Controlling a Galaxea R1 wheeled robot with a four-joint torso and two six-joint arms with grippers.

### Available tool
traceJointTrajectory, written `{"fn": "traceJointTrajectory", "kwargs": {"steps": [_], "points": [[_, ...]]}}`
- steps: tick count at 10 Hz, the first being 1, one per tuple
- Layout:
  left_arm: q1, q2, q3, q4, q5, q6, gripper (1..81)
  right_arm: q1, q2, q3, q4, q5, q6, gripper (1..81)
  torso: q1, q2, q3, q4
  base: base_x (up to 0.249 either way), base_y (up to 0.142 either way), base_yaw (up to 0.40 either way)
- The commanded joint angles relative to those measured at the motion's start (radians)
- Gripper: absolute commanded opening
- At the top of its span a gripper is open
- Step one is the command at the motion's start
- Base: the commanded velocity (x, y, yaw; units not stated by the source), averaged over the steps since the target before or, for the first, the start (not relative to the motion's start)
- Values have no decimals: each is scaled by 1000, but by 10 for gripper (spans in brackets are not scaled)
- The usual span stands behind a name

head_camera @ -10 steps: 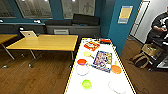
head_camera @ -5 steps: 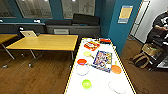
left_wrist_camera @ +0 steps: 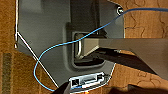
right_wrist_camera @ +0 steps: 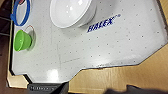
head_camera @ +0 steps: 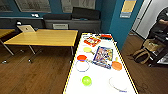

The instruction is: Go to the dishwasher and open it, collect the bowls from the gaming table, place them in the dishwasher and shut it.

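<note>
The gaming table (head_camera: 100, 75) stands right in front of me, with a white top, a yellow edge and a colourful centre graphic (head_camera: 103, 57). On its near half sit a green bowl (head_camera: 86, 80), a white bowl with a blue rim (head_camera: 82, 66), a plain white bowl (head_camera: 118, 83) and a small red-orange bowl (head_camera: 81, 57). The right wrist view looks down on the white bowl (right_wrist_camera: 72, 12), the green bowl (right_wrist_camera: 22, 40) and the blue rim (right_wrist_camera: 21, 12), from above the table's near end. Dark parts of my right gripper (right_wrist_camera: 95, 90) and left gripper (left_wrist_camera: 97, 90) show. The dishwasher is out of view.
A yellow paddle (head_camera: 87, 49), an orange paddle (head_camera: 116, 65) and red items (head_camera: 92, 40) lie further along the table. A wooden table (head_camera: 45, 37) stands to the left with a laptop (head_camera: 27, 28) behind it. A person (head_camera: 160, 22) with bags stands at right. The floor is wood.
</note>
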Motion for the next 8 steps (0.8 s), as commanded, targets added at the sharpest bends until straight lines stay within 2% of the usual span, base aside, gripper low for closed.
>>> {"fn": "traceJointTrajectory", "kwargs": {"steps": [1,3,6,8], "points": [[-9,-10,8,8,74,0,811,138,-72,12,17,-89,29,811,0,0,0,0,0,0,0],[-9,-4,8,7,57,0,811,213,-63,-6,25,-153,83,811,0,1,-10,0,0,0,0],[-11,-4,6,5,52,-1,811,326,-27,-49,20,-247,216,811,0,1,-9,0,0,0,0],[-11,-2,6,7,52,-1,811,357,24,-107,16,-277,267,811,1,1,-9,0,0,0,0]]}}
